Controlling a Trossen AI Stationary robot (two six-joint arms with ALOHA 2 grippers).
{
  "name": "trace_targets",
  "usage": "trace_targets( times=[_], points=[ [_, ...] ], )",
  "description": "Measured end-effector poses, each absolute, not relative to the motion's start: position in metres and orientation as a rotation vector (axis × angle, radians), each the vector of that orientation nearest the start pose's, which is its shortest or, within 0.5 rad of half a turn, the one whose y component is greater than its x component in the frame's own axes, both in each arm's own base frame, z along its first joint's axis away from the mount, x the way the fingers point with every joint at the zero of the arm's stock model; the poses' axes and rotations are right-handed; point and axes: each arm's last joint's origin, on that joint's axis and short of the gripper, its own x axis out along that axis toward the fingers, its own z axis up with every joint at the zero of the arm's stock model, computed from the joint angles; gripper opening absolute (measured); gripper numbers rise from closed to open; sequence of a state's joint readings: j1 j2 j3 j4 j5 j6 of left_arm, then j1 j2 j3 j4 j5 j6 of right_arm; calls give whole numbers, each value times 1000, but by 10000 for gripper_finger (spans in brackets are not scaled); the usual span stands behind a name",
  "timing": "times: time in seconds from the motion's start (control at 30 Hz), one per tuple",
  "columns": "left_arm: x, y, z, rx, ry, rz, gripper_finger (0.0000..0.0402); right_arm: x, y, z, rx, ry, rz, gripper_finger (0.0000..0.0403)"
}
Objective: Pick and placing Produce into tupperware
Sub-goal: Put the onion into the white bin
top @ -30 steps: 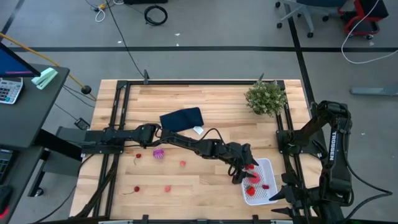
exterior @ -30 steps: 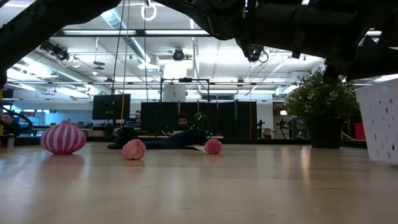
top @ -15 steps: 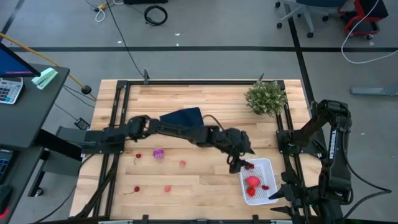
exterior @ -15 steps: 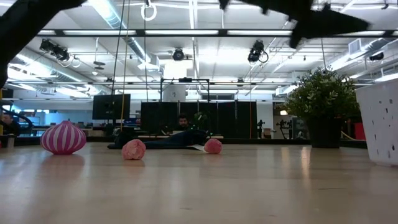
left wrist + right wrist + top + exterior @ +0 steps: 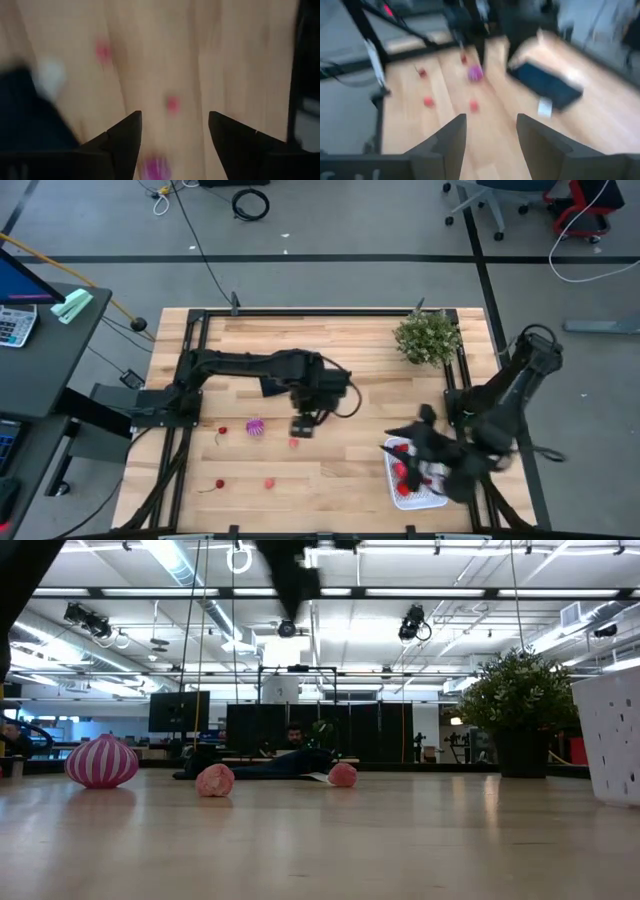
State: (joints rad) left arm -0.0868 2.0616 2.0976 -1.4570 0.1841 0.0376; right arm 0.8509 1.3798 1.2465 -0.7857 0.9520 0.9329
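The white tupperware (image 5: 432,495) sits at the table's near right with a bigger red piece (image 5: 403,472) and other red bits inside. The purple striped ball (image 5: 256,427) rests on the wood left of the middle, with tiny red bits (image 5: 294,443) scattered around it. My left gripper (image 5: 303,427) hovers open over the table's middle, between the ball and one red bit; its wrist view shows the ball (image 5: 155,170) below the open fingers. My right gripper (image 5: 410,435) is open above the tupperware's far left corner and faces the ball (image 5: 475,72).
A dark navy folded cloth (image 5: 290,372) lies behind my left gripper, and a green bushy plant (image 5: 428,337) stands at the far right. More red bits (image 5: 269,482) lie near the near edge. Black frame rails run along the table's sides.
My left arm has drawn back from the tupperware toward the table's left and now hangs over the middle near the purple ball. My right arm has swung in from the right edge toward the tupperware.
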Motion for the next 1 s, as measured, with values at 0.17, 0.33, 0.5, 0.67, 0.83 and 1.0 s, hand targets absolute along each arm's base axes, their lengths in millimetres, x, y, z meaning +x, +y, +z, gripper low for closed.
trace_targets(
  times=[0.17, 0.33, 0.5, 0.67, 0.83, 1.0],
  points=[
    [383, -53, 303, -49, 1556, -229, 219, 241, 159, 303, 249, 626, -398, 183],
    [367, -61, 297, 187, 1600, -101, 200, 267, 142, 287, 294, 743, -394, 183],
    [321, -46, 302, 228, 1634, 27, 185, 281, 144, 278, 287, 763, -345, 183],
    [263, -29, 301, 72, 1533, 163, 178, 292, 150, 279, 243, 714, -240, 183],
    [212, -24, 283, -125, 1283, 256, 178, 308, 153, 282, 203, 651, -88, 183],
    [177, -24, 254, -315, 1123, 318, 184, 320, 146, 278, 181, 647, -48, 183]
  ],
)
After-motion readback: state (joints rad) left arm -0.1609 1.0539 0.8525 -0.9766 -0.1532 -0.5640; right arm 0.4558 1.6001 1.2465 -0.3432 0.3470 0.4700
